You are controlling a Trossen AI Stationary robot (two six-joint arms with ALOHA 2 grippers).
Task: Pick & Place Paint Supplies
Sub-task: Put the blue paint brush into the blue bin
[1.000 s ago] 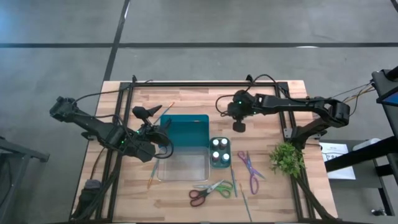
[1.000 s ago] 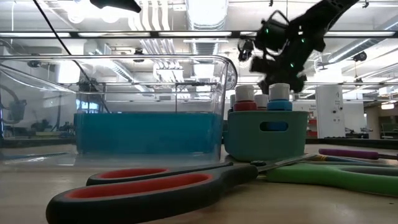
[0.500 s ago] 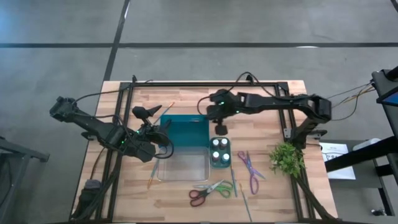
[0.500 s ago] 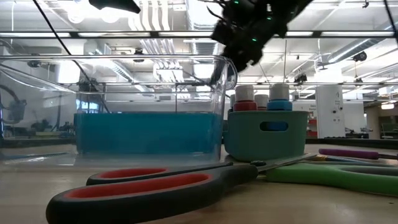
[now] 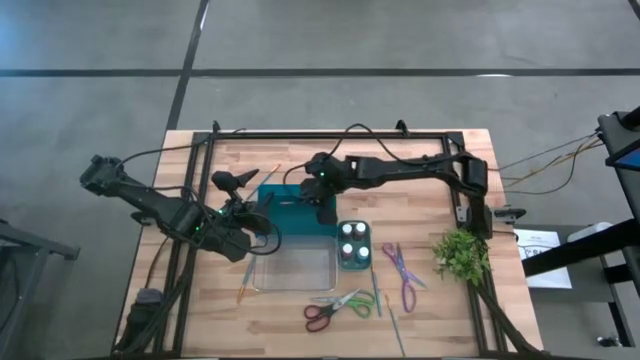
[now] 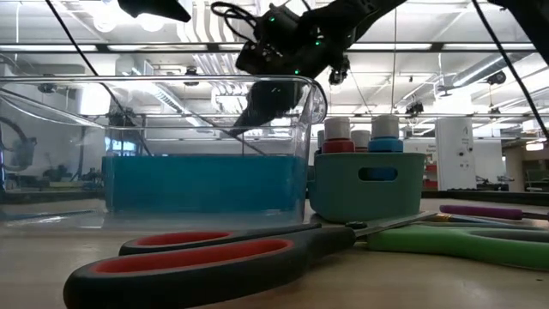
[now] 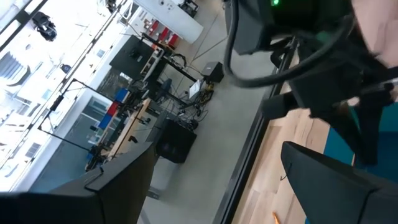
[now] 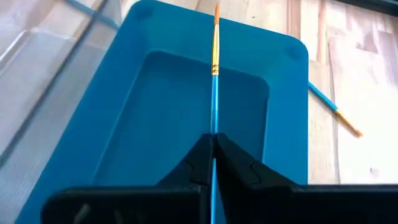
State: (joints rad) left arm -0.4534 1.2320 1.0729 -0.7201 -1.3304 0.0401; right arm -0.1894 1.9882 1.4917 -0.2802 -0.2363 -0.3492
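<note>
Since a second ago the right arm has swung across the desk (image 5: 420,190) from beside the small teal cup to over the teal tray, while the left arm has not stirred.

From above, the right hand (image 5: 325,207) hangs over the teal tray (image 5: 290,222), which adjoins the clear bin (image 5: 293,270). The left hand (image 5: 262,222) sits at the tray's left edge. The small teal cup (image 5: 354,260) holds the paint bottles (image 5: 353,243), just right of the clear bin. The red-green scissors (image 5: 338,308) lie near the desk's front edge, the purple scissors (image 5: 402,273) to the right of the cup, and the leafy sprig (image 5: 461,254) farther right. A loose brush (image 5: 267,181) lies behind the tray and another (image 5: 243,290) lies left of the bin.

At desk level, the right hand (image 6: 254,114) shows above and behind the clear bin's wall, with the capped bottles (image 6: 361,132) standing in the cup.

The left wrist camera shows its own fingers (image 7: 336,186) spread wide apart, gripping nothing.

The right wrist camera shows its fingers (image 8: 233,163) pinched shut on a blue-handled brush (image 8: 214,74), bristles pointing away, held over the teal tray (image 8: 112,124). Another blue brush (image 8: 333,112) lies on the wood beyond.
</note>
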